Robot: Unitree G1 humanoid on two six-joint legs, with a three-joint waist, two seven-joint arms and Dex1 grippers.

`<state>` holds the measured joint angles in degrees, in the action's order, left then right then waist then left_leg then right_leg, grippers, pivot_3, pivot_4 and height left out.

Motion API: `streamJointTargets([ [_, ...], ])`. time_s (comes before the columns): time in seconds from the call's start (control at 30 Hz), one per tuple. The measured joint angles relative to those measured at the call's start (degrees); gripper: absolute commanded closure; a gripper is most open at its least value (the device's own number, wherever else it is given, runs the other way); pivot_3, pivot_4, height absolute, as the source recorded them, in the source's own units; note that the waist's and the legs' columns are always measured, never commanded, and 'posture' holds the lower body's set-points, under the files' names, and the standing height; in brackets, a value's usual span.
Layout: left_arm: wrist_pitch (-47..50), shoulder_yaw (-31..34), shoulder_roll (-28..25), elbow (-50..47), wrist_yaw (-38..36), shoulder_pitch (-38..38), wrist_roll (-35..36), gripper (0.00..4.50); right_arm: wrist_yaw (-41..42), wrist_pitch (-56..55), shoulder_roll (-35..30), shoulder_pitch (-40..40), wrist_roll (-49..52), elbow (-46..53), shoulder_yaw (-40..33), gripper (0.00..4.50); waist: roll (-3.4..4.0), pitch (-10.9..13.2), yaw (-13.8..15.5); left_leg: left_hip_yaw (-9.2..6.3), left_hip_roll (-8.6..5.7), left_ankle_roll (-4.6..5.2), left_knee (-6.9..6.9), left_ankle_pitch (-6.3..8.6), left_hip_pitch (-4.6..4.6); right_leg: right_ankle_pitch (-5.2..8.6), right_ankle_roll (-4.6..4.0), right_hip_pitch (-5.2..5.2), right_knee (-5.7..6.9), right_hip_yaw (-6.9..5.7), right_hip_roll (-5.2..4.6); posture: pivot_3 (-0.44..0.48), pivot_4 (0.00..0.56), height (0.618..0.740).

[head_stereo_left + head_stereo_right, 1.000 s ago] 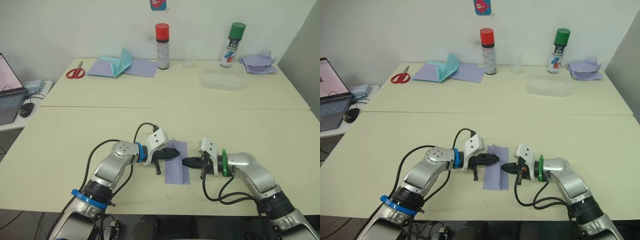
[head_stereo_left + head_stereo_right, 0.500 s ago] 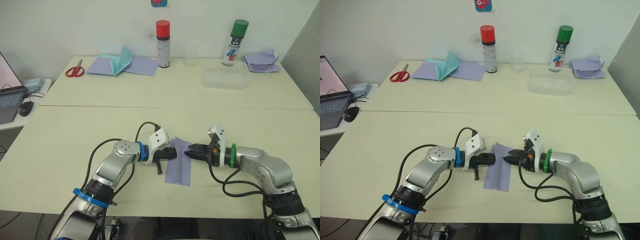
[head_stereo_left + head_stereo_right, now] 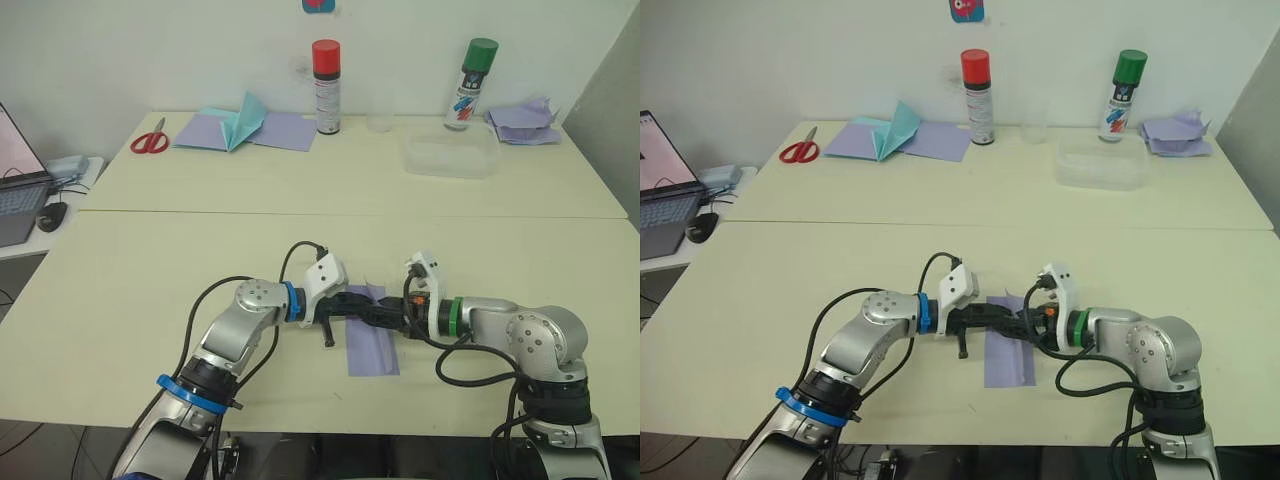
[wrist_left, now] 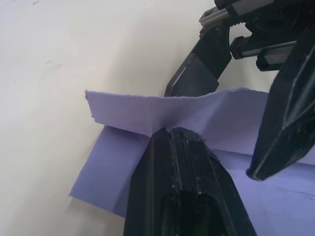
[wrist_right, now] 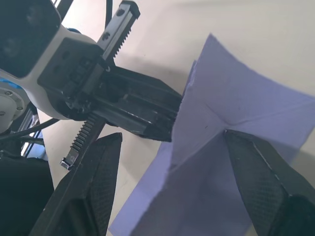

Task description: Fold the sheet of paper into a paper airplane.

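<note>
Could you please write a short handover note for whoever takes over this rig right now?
Left gripper: reaching in from the left; both fingers are together at the raised flap of the sheet of paper, and its jaws are shut.
Right gripper: open, fingers spread over the sheet's far end, meeting the left gripper there.
Sheet: lies flat on the near table, with its far edge lifted into a raised flap.
Done: long narrow fold with creases. Left: nose and wings; no airplane shape yet.
</note>
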<state>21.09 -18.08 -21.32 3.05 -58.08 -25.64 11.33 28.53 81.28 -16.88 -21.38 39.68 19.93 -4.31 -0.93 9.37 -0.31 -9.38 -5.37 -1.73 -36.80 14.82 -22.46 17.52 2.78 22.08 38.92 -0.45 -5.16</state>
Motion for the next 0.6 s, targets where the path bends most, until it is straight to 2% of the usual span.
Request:
streamJointTargets([
  [0.07,-0.04,0.0,-0.11,0.0,-0.01,0.04,0.0,4.5,-0.21,-0.39,-1.13,0.13,-0.18,0.03,0.81,1.08,0.0,0.0,-0.04,0.02,0.0,0.0,-0.02,0.0,-0.01,0.0,0.0,0.0,0.0,0.0,0.0,0.0,0.15,0.74],
  [0.17,-0.11,0.0,-0.48,0.0,-0.02,0.14,-0.03,4.5,-0.43,-1.13,-1.58,0.28,-0.21,0.02,1.15,1.66,0.0,0.0,-0.14,0.02,0.0,0.01,-0.03,0.0,-0.01,0.0,0.0,0.0,0.01,0.0,0.0,0.0,0.15,0.74],
  [0.4,-0.22,0.0,-1.21,0.0,0.01,0.36,-0.28,4.5,-1.0,-1.68,-1.9,0.27,-0.15,-0.17,0.87,4.28,0.0,0.0,-0.18,0.03,0.0,0.0,-0.05,0.0,-0.02,0.0,-0.01,0.0,0.02,0.0,0.0,0.0,0.15,0.74],
  [0.43,-0.27,0.0,-1.43,0.0,0.01,0.41,-0.29,4.5,-1.35,-1.56,-1.81,0.28,-0.15,-0.36,0.66,4.47,0.0,0.0,-0.18,0.03,0.0,0.0,-0.06,0.0,-0.02,0.0,-0.01,0.0,0.02,0.0,0.0,0.0,0.15,0.74],
  [0.6,-0.19,0.11,-3.76,-0.46,-0.04,1.86,-0.42,4.5,-3.93,1.16,2.07,0.13,0.07,-1.69,-3.35,4.47,0.01,-0.01,-0.35,0.03,0.02,-0.07,-0.04,-0.04,-0.01,-0.03,-0.05,0.03,0.05,0.01,0.0,0.0,0.15,0.74],
])
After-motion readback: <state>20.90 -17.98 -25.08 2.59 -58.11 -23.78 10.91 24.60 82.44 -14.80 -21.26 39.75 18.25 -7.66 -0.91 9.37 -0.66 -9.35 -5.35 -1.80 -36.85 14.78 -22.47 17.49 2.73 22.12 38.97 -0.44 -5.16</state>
